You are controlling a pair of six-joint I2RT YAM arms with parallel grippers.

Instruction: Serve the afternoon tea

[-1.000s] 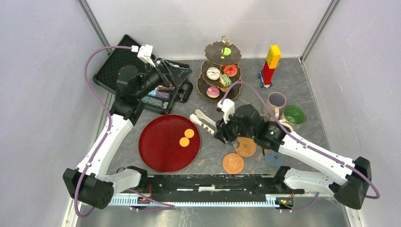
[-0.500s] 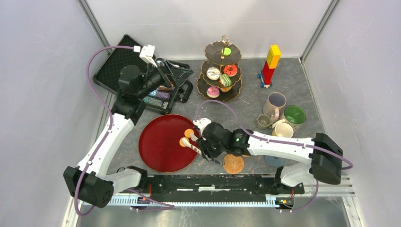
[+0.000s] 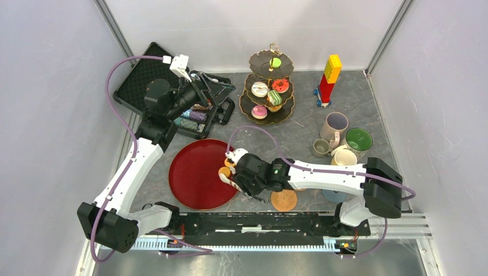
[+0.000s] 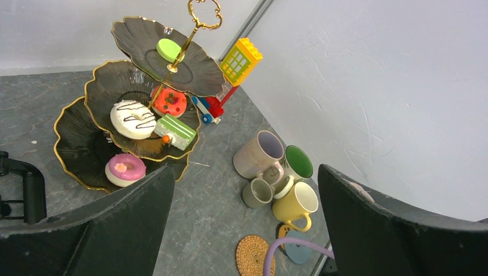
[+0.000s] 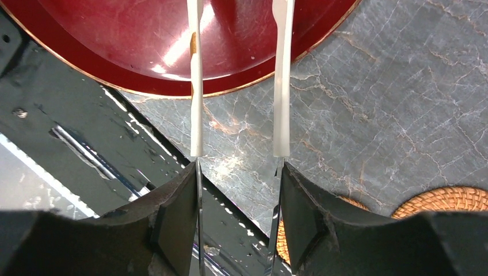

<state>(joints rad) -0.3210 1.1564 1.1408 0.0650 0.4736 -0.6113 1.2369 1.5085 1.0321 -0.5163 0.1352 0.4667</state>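
The three-tier dark stand (image 3: 270,86) at the back holds toy donuts and cakes; in the left wrist view (image 4: 92,144) I see a pink donut (image 4: 125,169), a white donut (image 4: 133,118) and a green cake (image 4: 178,131). The lilac (image 3: 336,123), green-lined (image 3: 358,140), yellow (image 3: 345,158) and small grey (image 3: 320,148) mugs stand together at the right. My right gripper (image 3: 239,175) is part open, holding the metal tongs (image 5: 196,103), whose parted tips hang over the red tray's right edge by an orange macaron (image 3: 224,171). My left gripper (image 3: 210,92) is open and empty, high over the black case.
The round red tray (image 3: 195,175) lies at the front centre. A woven coaster (image 3: 283,199) and a blue coaster (image 3: 334,194) lie in front of the mugs. An open black case (image 3: 144,80) is at the back left. The red-and-yellow block tower (image 3: 329,77) stands at the back right.
My right arm has swung left with the tongs, from above the coasters to the red tray's right edge. The left arm has barely moved.
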